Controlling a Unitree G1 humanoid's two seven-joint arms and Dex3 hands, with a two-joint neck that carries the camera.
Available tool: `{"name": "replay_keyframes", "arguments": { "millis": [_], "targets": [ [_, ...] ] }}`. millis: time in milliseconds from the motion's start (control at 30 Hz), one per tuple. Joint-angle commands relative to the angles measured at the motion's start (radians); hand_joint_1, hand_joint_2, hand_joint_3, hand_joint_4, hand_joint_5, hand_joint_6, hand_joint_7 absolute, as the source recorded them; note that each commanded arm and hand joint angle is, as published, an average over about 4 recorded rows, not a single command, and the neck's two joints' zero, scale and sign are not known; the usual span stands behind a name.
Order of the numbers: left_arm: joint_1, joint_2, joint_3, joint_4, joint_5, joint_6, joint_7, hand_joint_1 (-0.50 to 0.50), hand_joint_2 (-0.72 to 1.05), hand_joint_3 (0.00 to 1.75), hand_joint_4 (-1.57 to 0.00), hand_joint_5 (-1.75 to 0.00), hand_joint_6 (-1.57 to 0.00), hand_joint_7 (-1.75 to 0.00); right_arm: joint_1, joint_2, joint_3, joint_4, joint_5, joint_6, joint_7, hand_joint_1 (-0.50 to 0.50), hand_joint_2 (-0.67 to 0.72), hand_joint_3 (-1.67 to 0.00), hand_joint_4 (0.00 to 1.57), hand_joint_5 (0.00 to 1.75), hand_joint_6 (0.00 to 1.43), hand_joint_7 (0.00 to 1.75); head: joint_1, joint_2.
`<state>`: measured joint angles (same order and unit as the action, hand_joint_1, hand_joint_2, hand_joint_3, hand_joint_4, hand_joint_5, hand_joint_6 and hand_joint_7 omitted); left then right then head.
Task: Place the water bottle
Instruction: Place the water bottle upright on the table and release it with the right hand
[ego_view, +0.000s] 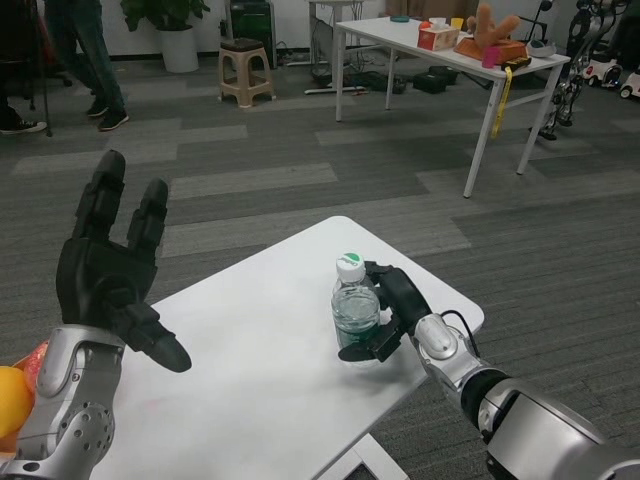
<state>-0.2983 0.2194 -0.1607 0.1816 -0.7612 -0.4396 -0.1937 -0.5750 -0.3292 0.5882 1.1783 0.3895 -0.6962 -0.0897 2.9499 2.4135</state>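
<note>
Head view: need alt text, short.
The robot's right hand grips a clear water bottle with a white cap, standing upright on the white table. Its left hand is raised open, apart from the bottle.

Clear water bottle (354, 310) with white cap (350, 266), white table (260, 370), black hands.

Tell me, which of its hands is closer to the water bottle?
Right. The right hand grips the water bottle; the left hand is raised, open, well off to its side.
</note>
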Motion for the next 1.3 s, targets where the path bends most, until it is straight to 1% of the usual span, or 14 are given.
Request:
{"name": "replay_keyframes", "arguments": {
  "millis": [33,367,733,800,867,933,1000,1067,1100,1133,1200,1233,1267,1300],
  "targets": [
    [-0.007,0.000,0.001,0.003,-0.006,-0.005,-0.010,-0.46,-0.64,0.09,0.00,-0.10,0.00,0.00,0.009,0.006,0.013,0.044,-0.004,0.020,-0.010,0.42,-0.03,-0.71,1.57,1.36,1.26,1.54,0.001,-0.001],
    [-0.007,0.000,0.001,0.002,-0.007,-0.005,-0.010,-0.46,-0.64,0.09,0.00,-0.10,0.00,0.00,0.017,0.005,0.015,0.071,-0.004,0.020,-0.010,0.42,-0.03,-0.71,1.57,1.36,1.26,1.54,0.004,-0.004],
    [-0.007,0.000,0.001,0.003,-0.007,-0.005,-0.009,-0.46,-0.64,0.09,0.00,-0.10,0.00,0.00,0.045,-0.005,0.013,0.057,-0.006,0.015,-0.008,0.42,-0.03,-0.71,1.57,1.36,1.17,1.55,0.006,-0.006],
    [-0.007,0.000,0.001,0.004,-0.007,-0.005,-0.009,-0.46,-0.64,0.09,0.00,-0.10,0.00,0.00,0.045,-0.006,0.012,0.053,-0.006,0.015,-0.007,0.42,-0.03,-0.71,1.57,1.41,1.17,1.59,0.008,-0.007],
    [-0.006,0.000,0.001,0.003,-0.007,-0.005,-0.009,-0.46,-0.64,0.09,0.00,-0.10,0.00,0.00,0.045,-0.006,0.009,0.049,-0.005,0.014,-0.008,0.42,-0.07,-0.77,1.57,1.50,1.16,1.62,0.008,-0.007],
    [-0.005,0.000,0.001,0.002,-0.007,-0.005,-0.009,-0.46,-0.64,0.09,0.00,-0.10,0.00,0.00,0.045,-0.007,0.005,0.046,-0.004,0.012,-0.008,0.38,-0.10,-0.89,1.57,1.60,1.02,1.66,0.008,-0.007],
    [-0.006,0.000,0.001,0.002,-0.008,-0.005,-0.009,-0.46,-0.64,0.09,0.00,-0.10,0.00,0.00,0.047,-0.007,-0.002,0.042,-0.004,0.009,-0.007,0.32,-0.07,-0.89,1.56,1.65,0.82,1.64,0.007,-0.007],
    [-0.007,0.000,0.002,0.003,-0.009,-0.005,-0.010,-0.46,-0.64,0.09,0.00,-0.10,0.00,0.00,0.050,-0.008,-0.013,0.039,-0.003,0.006,-0.007,0.32,-0.03,-0.81,1.55,1.65,0.78,1.57,0.007,-0.008],
    [-0.007,0.000,0.002,0.003,-0.009,-0.005,-0.010,-0.46,-0.64,0.09,0.00,-0.10,0.00,0.00,0.053,-0.008,-0.023,0.037,-0.001,0.005,-0.007,0.33,-0.03,-0.81,1.54,1.65,0.81,1.55,0.007,-0.008],
    [-0.007,0.000,0.002,0.003,-0.009,-0.005,-0.010,-0.46,-0.64,0.09,0.00,-0.10,0.00,0.00,0.055,-0.008,-0.030,0.035,0.001,0.005,-0.008,0.32,-0.03,-0.73,1.54,1.65,0.90,1.55,0.008,-0.007],
    [-0.006,0.000,0.003,0.002,-0.009,-0.005,-0.010,-0.46,-0.64,0.09,0.00,-0.10,0.00,0.00,0.057,-0.009,-0.057,0.034,0.008,0.004,-0.009,0.30,-0.10,-0.58,1.54,1.65,1.10,1.59,0.009,-0.007],
    [-0.006,0.000,0.003,0.002,-0.009,-0.005,-0.010,-0.46,-0.64,0.09,0.00,-0.10,0.00,0.00,0.058,-0.009,-0.067,0.033,0.010,0.004,-0.010,0.28,-0.11,-0.44,1.55,1.65,1.21,1.62,0.010,-0.007],
    [-0.005,0.000,0.003,0.002,-0.009,-0.005,-0.010,-0.46,-0.64,0.09,0.00,-0.10,0.00,0.00,0.060,-0.010,-0.077,0.033,0.012,0.004,-0.010,0.27,-0.13,-0.36,1.56,1.65,1.27,1.64,0.009,-0.007],
    [-0.005,0.000,0.003,0.002,-0.009,-0.006,-0.010,-0.46,-0.64,0.09,0.00,-0.10,0.00,0.00,0.061,-0.010,-0.082,0.032,0.014,0.004,-0.010,0.26,-0.11,-0.28,1.56,1.65,1.31,1.66,0.009,-0.007]
  ]
}}
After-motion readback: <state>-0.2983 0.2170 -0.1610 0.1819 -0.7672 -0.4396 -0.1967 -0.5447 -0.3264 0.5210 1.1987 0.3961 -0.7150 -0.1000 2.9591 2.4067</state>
